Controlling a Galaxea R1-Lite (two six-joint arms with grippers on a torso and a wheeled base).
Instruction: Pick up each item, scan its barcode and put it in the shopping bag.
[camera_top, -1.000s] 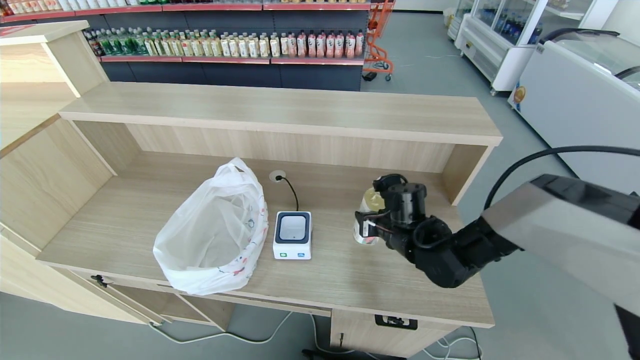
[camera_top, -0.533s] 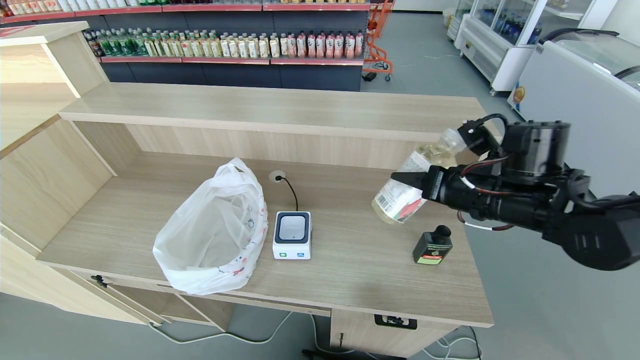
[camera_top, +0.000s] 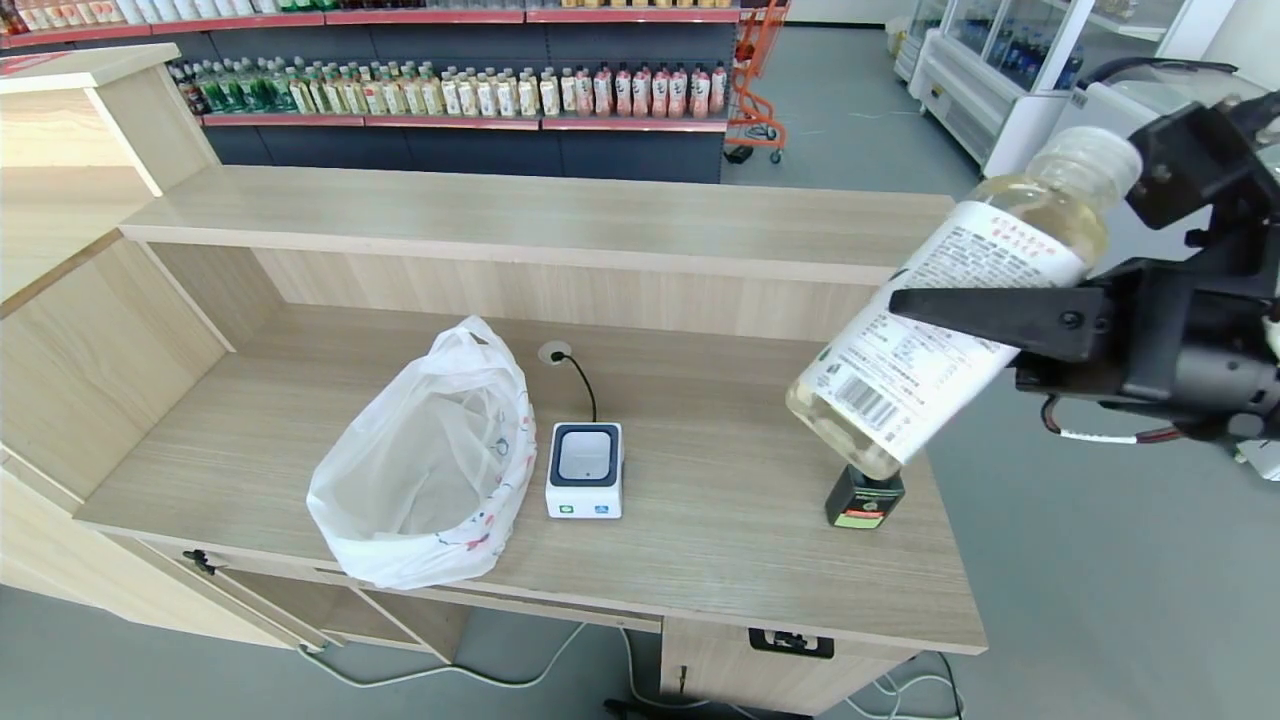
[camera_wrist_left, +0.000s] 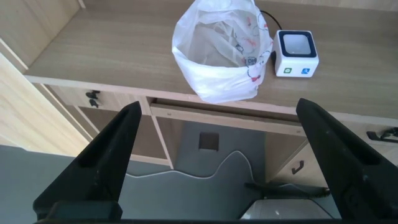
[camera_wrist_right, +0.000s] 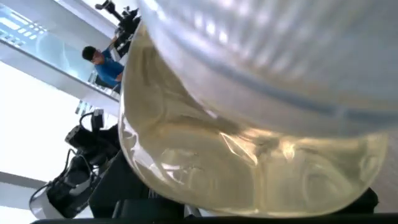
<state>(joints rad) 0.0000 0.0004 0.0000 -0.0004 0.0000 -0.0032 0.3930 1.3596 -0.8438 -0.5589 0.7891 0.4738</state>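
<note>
Bottle first: it is off the counter, held in the air at the right end, close to my head camera. Its long axis runs on a slant, the pale cap pointing up and to my right, the rounded base down and to my left. The label faces the camera, with the barcode near the base. In my head view the base overlaps the top of a small dark bottle standing upright near the counter's right edge; I cannot tell how far apart the two are. The right gripper is clamped on the bottle, one black finger lying across the label. My right wrist camera shows the bottle's clear wall and pale yellow liquid up close.

The shopping bag sits open on the counter's left half, and the scanner stands just beside it, window up. My left gripper hangs in front of the counter, above its top, fingers wide apart and holding nothing.
</note>
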